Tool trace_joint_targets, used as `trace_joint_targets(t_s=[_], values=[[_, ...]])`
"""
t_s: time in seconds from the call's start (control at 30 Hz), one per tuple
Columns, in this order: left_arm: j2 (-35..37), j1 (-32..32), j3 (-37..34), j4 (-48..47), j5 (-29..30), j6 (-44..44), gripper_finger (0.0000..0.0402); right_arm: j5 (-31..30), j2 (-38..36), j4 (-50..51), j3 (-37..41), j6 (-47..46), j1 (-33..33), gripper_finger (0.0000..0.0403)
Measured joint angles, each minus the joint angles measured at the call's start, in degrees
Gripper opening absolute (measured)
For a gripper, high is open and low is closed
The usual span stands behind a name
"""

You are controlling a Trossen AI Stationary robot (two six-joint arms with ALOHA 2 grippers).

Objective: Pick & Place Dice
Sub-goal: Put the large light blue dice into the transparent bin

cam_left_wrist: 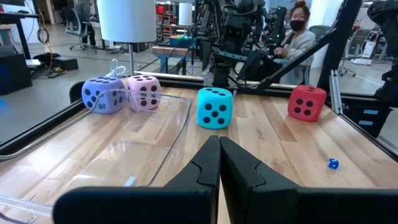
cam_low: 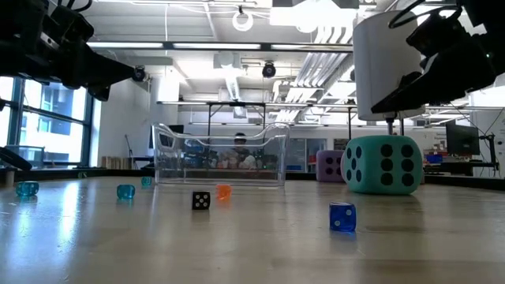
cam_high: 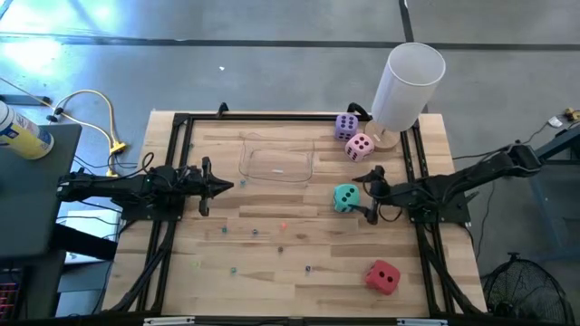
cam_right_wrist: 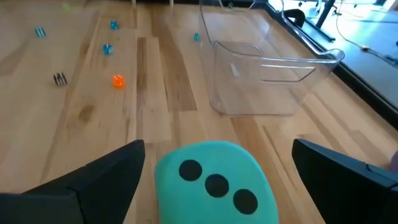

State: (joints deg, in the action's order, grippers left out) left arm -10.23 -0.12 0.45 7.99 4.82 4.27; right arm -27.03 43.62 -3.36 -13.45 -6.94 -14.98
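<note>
Soft teal-green cube die with dark pips (cam_high: 345,197) resting on the wooden table (cam_high: 272,263), just right of the clear plastic bin (cam_high: 277,160) and directly ahead of the right tool (cam_high: 371,193), sitting between its two dark fingers, which stand spread wide on either side without visibly pressing it. No long axis to a cube, so probably just a straight squeeze. Far closer to the right arm than to the left tool (cam_high: 225,186), parked shut and empty across the table.

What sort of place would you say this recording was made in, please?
Probably a robotics lab or workshop: a wooden table in a black frame stands on a concrete floor, with exposed ceiling ducts and a seated person among benches.
</note>
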Motion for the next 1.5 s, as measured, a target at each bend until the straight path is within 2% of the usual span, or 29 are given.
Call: trace_joint_targets(t_s=[0.1,0.27,0.47,0.73,0.97,1.13,1.23,1.37,1.5], values=[[0.01,0.0,0.0,0.0,0.0,-0.06,0.0001,0.02,1.1,-0.22,0.0,0.53,0.0,0.04],[0.01,0.0,0.0,-0.01,-0.02,0.52,0.0001,0.38,2.75,-1.35,0.02,-5.06,0.0,0.04],[0.01,-0.02,0.0,-0.02,-0.02,0.57,0.0001,-0.06,3.68,-2.97,0.02,-0.36,0.0,0.04],[-0.01,0.0,0.0,-0.02,-0.02,0.49,0.0001,-0.22,5.42,-3.09,0.02,1.11,0.64,0.04],[0.01,0.0,0.0,-0.02,-0.02,0.46,0.0001,-1.05,8.56,-5.41,0.08,0.41,2.34,0.04],[0.0,0.0,0.0,-0.02,-0.02,0.52,0.0001,2.16,9.22,-10.67,0.11,-2.64,2.34,0.04],[0.0,0.0,0.0,-0.02,-0.02,0.55,0.0001,1.55,9.22,-11.96,0.07,-2.01,2.34,0.04],[0.0,-0.01,0.0,-0.02,-0.02,0.61,0.0001,1.53,9.22,-6.11,-3.16,-3.85,2.34,0.04],[0.0,0.0,0.0,-0.02,-0.02,0.68,0.0001,2.35,9.27,7.76,-9.81,-6.8,2.34,0.04]])
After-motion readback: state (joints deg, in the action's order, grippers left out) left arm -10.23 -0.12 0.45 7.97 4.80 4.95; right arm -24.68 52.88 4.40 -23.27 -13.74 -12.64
